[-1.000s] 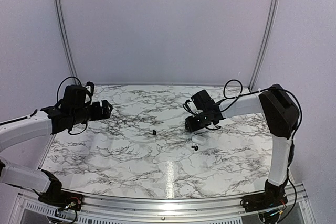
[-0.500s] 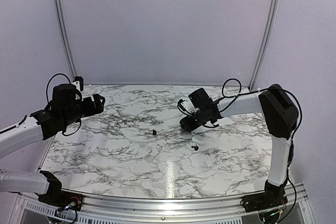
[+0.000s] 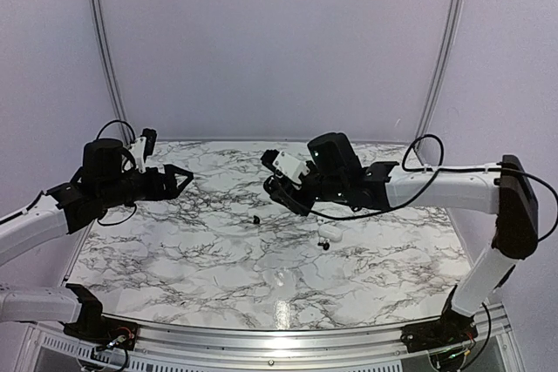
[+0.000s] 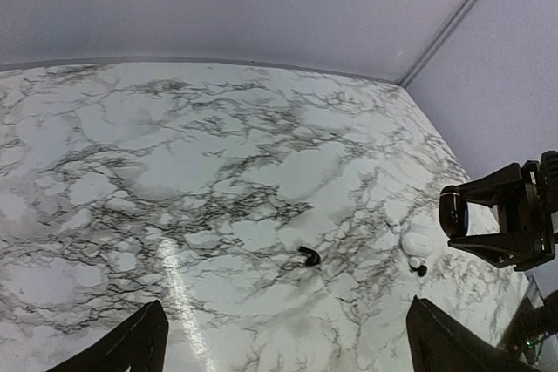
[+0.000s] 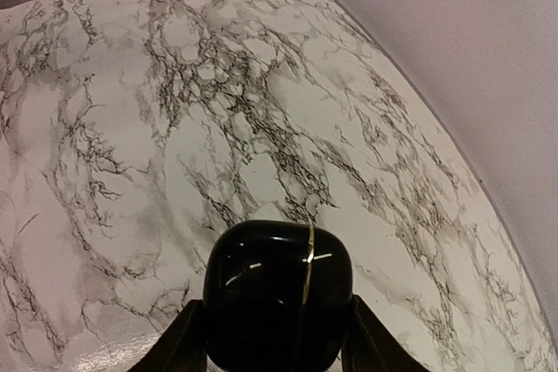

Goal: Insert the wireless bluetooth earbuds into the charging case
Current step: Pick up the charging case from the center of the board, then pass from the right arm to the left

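Note:
My right gripper is shut on the glossy black charging case, closed, with a gold seam, and holds it above the middle of the marble table; the gripper grips its two sides. One tiny black earbud lies on the table below and left of it, also seen in the left wrist view. The second earbud lies further right, seen too in the left wrist view. My left gripper is open and empty, raised over the left side, its fingers wide apart.
A small white rounded object lies just behind the second earbud, also in the left wrist view. The marble table is ringed by lilac walls, with a metal rail along its near edge.
My right arm has stretched left and lifted away from the spot near the white object. My left gripper pulled back, then came forward again toward the middle.

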`<move>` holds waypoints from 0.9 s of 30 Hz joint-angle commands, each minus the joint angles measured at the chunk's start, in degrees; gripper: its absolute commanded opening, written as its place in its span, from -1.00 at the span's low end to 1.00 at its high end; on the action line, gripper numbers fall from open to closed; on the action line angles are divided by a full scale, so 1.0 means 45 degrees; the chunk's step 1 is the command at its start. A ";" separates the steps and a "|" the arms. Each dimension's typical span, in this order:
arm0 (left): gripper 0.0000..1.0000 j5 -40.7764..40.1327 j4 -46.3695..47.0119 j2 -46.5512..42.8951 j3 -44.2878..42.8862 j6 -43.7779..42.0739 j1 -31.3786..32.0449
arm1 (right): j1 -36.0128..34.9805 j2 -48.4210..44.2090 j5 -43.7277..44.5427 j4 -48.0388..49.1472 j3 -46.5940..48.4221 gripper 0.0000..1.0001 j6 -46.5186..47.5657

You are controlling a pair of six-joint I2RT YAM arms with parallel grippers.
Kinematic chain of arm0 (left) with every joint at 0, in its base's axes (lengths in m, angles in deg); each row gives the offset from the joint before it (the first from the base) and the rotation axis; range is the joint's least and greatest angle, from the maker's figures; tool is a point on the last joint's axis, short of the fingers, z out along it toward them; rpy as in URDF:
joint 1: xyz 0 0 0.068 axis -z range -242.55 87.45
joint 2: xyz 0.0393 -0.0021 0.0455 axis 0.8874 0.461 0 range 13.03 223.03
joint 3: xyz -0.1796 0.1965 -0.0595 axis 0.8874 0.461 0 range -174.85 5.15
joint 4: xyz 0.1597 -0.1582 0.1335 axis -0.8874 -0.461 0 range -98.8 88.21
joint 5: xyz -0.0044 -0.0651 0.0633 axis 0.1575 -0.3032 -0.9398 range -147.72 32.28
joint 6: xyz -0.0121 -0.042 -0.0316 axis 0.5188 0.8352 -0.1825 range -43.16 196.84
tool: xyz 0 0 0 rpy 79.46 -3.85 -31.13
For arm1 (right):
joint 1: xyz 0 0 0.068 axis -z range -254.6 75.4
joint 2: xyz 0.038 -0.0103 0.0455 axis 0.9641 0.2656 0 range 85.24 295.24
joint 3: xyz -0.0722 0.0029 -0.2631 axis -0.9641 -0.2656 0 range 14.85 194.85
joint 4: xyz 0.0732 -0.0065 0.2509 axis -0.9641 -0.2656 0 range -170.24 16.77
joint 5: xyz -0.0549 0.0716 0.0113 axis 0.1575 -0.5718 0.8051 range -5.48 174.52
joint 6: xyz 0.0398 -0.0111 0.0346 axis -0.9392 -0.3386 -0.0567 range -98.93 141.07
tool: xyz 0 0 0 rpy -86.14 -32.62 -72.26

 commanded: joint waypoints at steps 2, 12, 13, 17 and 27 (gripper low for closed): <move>0.97 0.4105 0.0892 -0.0155 -0.0122 0.0272 0.0107 | -0.1638 -0.1363 0.0880 0.1383 -0.0644 -0.19 0.1894; 0.75 0.6132 0.2423 -0.0261 0.0415 0.1235 0.1214 | -0.3514 -0.1881 0.2843 0.1812 -0.0361 -0.22 0.3579; 0.74 0.6127 0.2449 -0.0275 0.0404 0.1130 0.1461 | -0.3551 -0.1837 0.2873 0.1758 -0.0280 -0.23 0.3658; 0.68 0.6003 0.2491 -0.0152 0.0209 0.0775 0.2258 | -0.3781 -0.1652 0.3269 0.1637 -0.0054 -0.23 0.4040; 0.45 0.5390 0.2707 0.1631 -0.0505 0.0461 0.3450 | -0.4392 -0.1281 0.4151 0.1504 0.0083 -0.24 0.4498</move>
